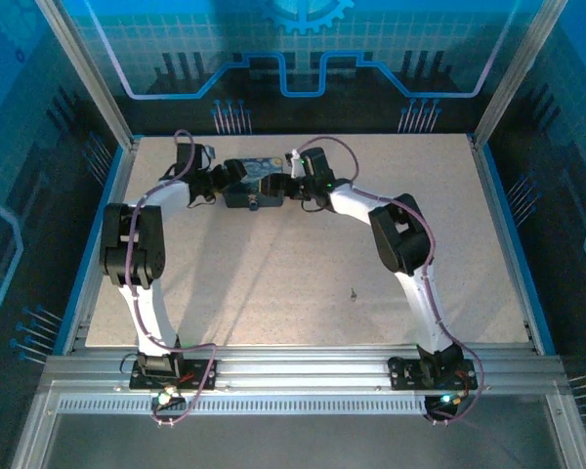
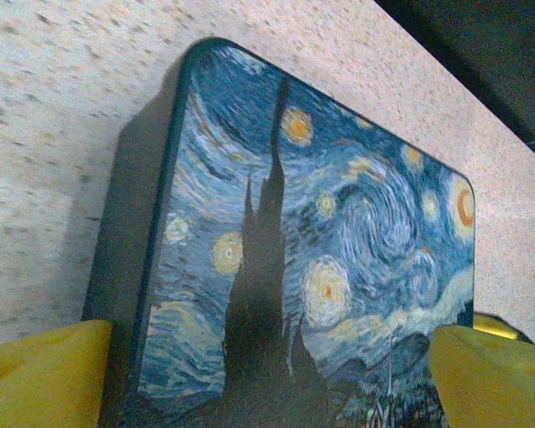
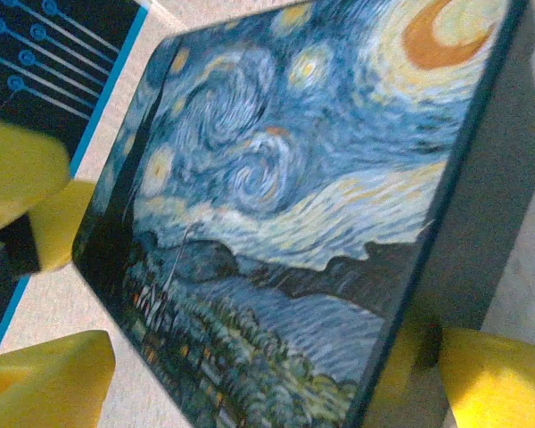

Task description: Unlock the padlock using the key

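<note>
Reaching in from both ends, my left gripper & right gripper have the box between them, at the far side of the table. Right jaws are spread wide, w/ a gap to the box. Left jaws sit on both sides of it; can't tell if they squeeze. A tiny dark bit, prob the key, lies well apart. So I think nothing's done yet: key not picked up, not in the lock.

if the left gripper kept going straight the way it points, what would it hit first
The box: it lies right ahead between the left gripper's yellow fingers, likely very close, though depth is unclear.
</note>
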You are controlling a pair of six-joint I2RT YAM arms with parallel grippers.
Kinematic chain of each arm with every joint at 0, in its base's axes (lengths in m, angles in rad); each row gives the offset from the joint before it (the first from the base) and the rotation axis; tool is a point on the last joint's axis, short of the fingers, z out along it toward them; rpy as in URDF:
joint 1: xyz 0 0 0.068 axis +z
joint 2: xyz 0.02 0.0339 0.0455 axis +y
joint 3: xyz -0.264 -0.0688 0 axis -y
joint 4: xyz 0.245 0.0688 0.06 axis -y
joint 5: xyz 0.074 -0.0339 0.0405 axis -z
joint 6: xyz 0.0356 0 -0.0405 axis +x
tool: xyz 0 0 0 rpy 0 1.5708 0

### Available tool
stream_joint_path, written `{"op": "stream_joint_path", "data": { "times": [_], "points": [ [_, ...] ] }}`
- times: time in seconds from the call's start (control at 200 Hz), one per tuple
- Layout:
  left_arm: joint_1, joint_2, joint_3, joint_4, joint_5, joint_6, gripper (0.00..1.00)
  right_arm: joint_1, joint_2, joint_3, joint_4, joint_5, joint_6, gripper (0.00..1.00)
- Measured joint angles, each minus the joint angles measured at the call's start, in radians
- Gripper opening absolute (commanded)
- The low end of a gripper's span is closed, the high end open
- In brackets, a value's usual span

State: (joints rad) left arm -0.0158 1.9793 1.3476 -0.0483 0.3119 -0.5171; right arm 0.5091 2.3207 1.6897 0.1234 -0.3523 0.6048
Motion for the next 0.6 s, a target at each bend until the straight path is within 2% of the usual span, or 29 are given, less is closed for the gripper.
{"op": "stream_joint_path", "data": {
  "times": [0.36, 0.6],
  "points": [
    [-0.171, -0.023, -0.071, 0.074, -0.065, -0.007, 0.92, -0.029, -0.315, -0.468, 0.080, 0.024, -0.006, 0.95],
    [-0.251, -0.055, -0.113, 0.090, -0.088, -0.009, 0.95, -0.046, -0.454, -0.634, 0.079, 0.062, -0.011, 0.97]
  ]
}}
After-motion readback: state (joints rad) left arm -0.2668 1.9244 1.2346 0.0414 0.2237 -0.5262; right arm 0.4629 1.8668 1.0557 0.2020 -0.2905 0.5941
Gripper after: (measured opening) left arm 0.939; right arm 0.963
